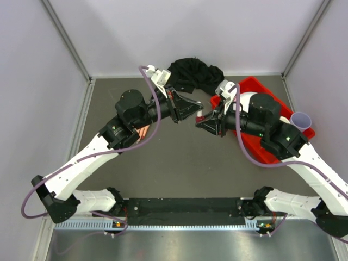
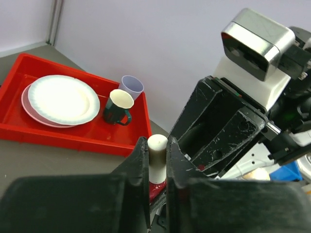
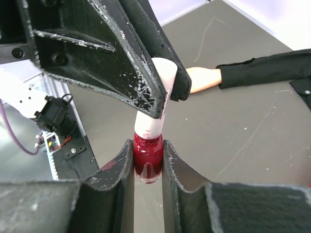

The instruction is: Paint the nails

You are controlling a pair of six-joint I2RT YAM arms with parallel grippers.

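Note:
A small red polish bottle [image 3: 147,158] with a white cap [image 3: 154,119] is held in the air between both grippers. My right gripper [image 3: 147,145] is shut on the red glass body. My left gripper [image 2: 157,141] is shut on the white cap [image 2: 157,156] from the other side. In the top view the two grippers meet at mid-table, left [image 1: 194,111] and right [image 1: 205,122]. The peach mannequin hand [image 3: 204,78] with its black sleeve [image 3: 265,68] lies on the table beyond. Its fingers peek out under my left arm [image 1: 142,132]. The nails are too small to make out.
A red tray [image 2: 73,137] at the right rear holds stacked plates [image 2: 63,98], a dark green mug [image 2: 118,108] and a lavender cup [image 2: 131,87]. The black sleeve bunches at the back wall [image 1: 193,73]. The table surface is grey [image 1: 179,168].

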